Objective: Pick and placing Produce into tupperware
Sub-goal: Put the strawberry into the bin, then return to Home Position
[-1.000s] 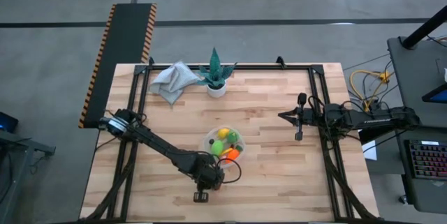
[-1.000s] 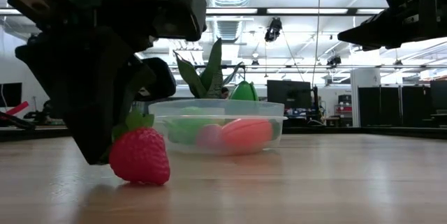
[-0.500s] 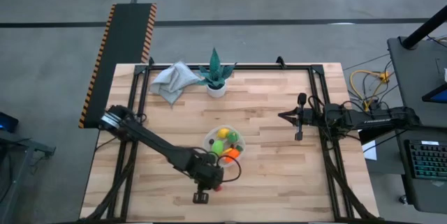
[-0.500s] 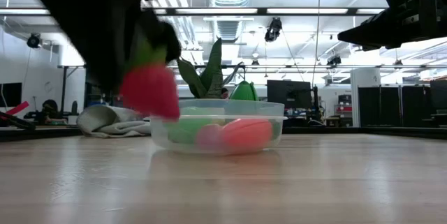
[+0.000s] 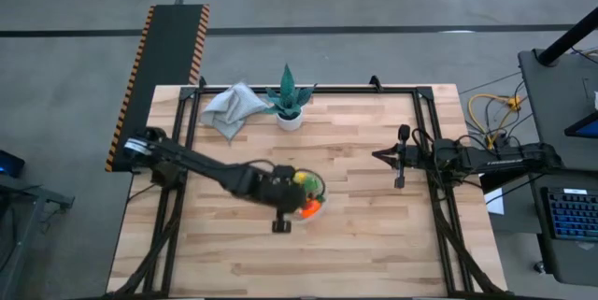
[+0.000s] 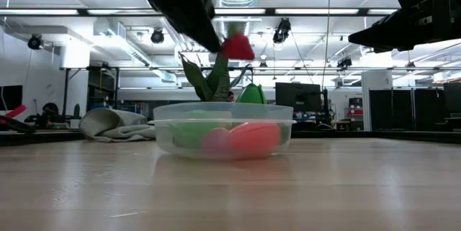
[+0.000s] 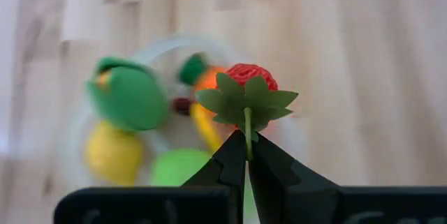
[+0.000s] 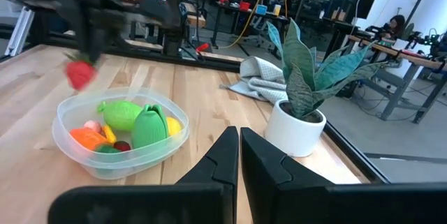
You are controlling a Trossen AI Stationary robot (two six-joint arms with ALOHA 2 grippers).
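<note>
My left gripper is shut on a red toy strawberry and hangs over the round clear tupperware, above its near rim. In the low view the strawberry is well above the container. Inside the tupperware lie green pieces, a yellow lemon, an orange piece and small dark red bits. My right gripper waits raised over the table's right side, shut and holding nothing. My left gripper pinches the strawberry's thin green stem between its two fingertips. The leafy cap and red body stand out beyond the fingers. The strawberry is lifted clear, over the tupperware.
A teal spiky plant in a white pot and a grey cloth sit near the far edge. Bare wooden table lies to the near and right sides. Black frame rails run along the table's sides.
My left gripper, shut on the strawberry throughout, has lifted it off the table near the near edge. It has carried it up and toward the far edge, until it hangs over the tupperware. The right arm has kept still.
</note>
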